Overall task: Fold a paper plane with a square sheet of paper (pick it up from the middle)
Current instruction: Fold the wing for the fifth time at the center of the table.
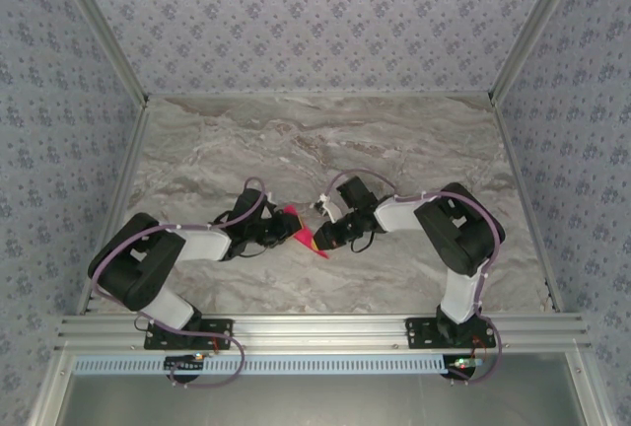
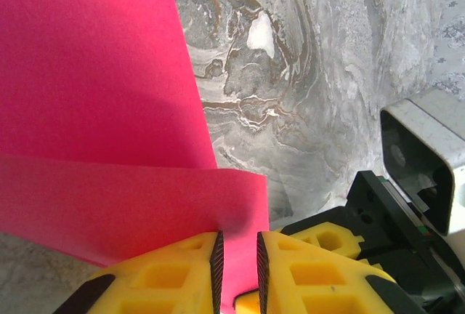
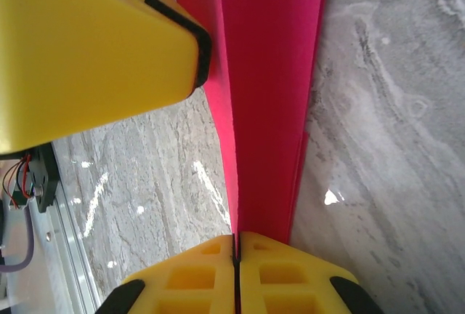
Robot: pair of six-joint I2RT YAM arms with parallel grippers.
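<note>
The folded square sheet of paper point(image 1: 304, 232) is pinched by the closed right claw point(image 3: 236, 267) only, the left claw part open, its crease spanning both.

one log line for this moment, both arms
left gripper: part open at pink paper | right gripper: shut on pink paper | paper: folded, held by right arm

Overhead camera behind my bases looks down on marble table point(image 1: 394, 140); my wrist cameras close up, sharing pink paper point(image 2: 94, 81) between them.
</note>
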